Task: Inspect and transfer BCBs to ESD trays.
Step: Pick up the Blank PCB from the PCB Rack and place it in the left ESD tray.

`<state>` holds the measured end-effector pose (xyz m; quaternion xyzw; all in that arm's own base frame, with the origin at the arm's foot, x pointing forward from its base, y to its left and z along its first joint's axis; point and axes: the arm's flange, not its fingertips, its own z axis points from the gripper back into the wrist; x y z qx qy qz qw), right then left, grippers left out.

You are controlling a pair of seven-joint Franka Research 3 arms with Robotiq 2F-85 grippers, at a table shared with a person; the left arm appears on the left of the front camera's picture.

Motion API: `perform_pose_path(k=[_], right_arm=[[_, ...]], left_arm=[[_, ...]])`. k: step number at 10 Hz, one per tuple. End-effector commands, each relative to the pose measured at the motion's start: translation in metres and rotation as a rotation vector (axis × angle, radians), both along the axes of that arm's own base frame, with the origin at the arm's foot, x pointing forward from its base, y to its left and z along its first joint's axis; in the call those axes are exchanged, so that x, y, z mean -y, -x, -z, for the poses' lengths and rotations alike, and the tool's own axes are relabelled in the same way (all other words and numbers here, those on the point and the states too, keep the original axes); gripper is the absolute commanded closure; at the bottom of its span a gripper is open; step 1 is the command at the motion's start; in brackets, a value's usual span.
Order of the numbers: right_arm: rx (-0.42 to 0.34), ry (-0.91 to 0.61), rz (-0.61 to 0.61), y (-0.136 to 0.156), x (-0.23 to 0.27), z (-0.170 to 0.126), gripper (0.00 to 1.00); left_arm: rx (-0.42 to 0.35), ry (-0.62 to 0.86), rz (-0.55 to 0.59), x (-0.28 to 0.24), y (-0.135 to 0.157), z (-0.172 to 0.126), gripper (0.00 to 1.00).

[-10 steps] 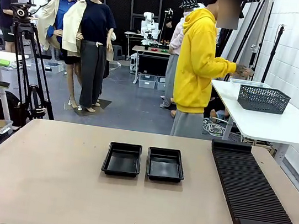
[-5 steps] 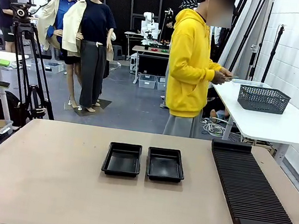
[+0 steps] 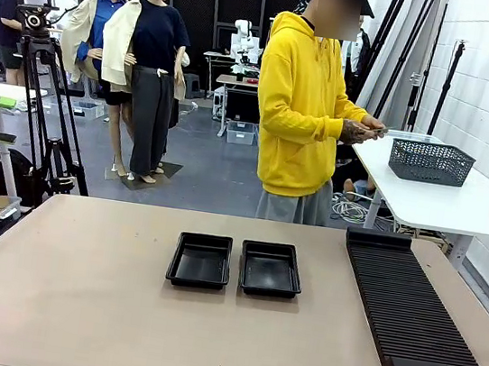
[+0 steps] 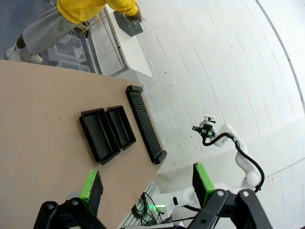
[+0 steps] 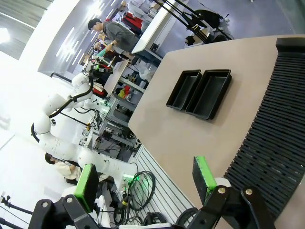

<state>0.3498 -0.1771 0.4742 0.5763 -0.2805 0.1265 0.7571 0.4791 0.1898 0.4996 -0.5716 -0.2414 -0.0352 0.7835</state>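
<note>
Two ESD trays, black and shallow, lie side by side at the middle of the table: the left tray (image 3: 200, 260) and the right tray (image 3: 271, 269), both with bare floors. The BCBs are out of view. My left gripper (image 4: 147, 181) hangs open high above the table, with the trays (image 4: 107, 131) far below it. My right gripper (image 5: 145, 179) is also open and high up, looking down on the trays (image 5: 200, 90). A person in a yellow hoodie (image 3: 300, 109) stands beyond the far edge with both hands (image 3: 361, 129) together at chest height.
A long black ribbed rack (image 3: 418, 308) runs along the table's right side. Behind it is a white side table (image 3: 442, 202) with a grey mesh basket (image 3: 430, 161). A camera tripod (image 3: 41, 109) stands at the far left.
The person has turned away from the side table and stepped left, bringing both hands together in front. Trays, rack and both grippers are as before.
</note>
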Motion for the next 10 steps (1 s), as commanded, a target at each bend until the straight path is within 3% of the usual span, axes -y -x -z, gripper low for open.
perform_pose_path(k=[1,2,3,5,8,10], right_arm=[[0.001,-0.014,-0.004,0.0,0.0,0.0,0.0],[0.001,-0.014,-0.004,0.0,0.0,0.0,0.0],[0.001,-0.014,-0.004,0.0,0.0,0.0,0.0],[0.001,-0.014,-0.004,0.0,0.0,0.0,0.0],[0.001,-0.014,-0.004,0.0,0.0,0.0,0.0],[0.001,-0.014,-0.004,0.0,0.0,0.0,0.0]], left_arm=[[-0.001,0.001,-0.001,-0.001,0.0,-0.001,0.0],[0.0,0.0,0.0,0.0,0.0,0.0,0.0],[-0.066,0.053,0.015,-0.007,-0.001,-0.001,0.0],[-0.096,0.059,0.057,-0.014,0.005,0.003,0.0],[-0.093,0.037,0.096,-0.016,0.022,0.016,0.0],[-0.045,0.034,0.136,-0.015,0.027,0.013,0.0]])
